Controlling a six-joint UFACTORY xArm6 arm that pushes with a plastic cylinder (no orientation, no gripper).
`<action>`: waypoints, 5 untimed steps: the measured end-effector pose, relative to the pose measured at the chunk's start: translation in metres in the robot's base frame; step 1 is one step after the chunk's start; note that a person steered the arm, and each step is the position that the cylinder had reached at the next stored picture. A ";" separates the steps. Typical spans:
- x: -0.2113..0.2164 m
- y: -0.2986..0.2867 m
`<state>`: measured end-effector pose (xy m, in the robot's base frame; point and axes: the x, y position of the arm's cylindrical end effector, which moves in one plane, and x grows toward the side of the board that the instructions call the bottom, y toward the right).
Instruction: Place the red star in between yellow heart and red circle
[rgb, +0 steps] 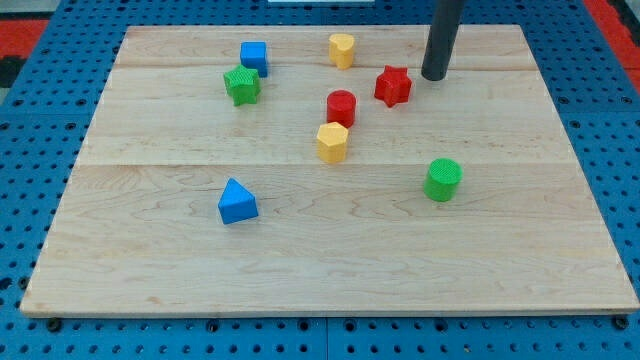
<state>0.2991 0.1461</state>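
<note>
The red star (393, 86) lies near the view's top, right of centre. The yellow heart (342, 49) lies up and to the left of it, near the board's top edge. The red circle (341, 106) lies down and to the left of the star, at the board's centre top. My tip (434, 76) is just to the right of the red star, a small gap apart from it. The dark rod rises from there out of the view's top.
A yellow hexagon (333, 142) sits just below the red circle. A blue cube (254, 57) and a green star (241, 85) lie at the top left. A blue triangle (236, 202) lies lower left. A green cylinder (442, 179) lies at the right. The wooden board (330, 260) holds them all.
</note>
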 end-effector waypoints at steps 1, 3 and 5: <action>0.002 0.000; 0.015 0.000; 0.013 -0.014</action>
<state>0.3119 0.1324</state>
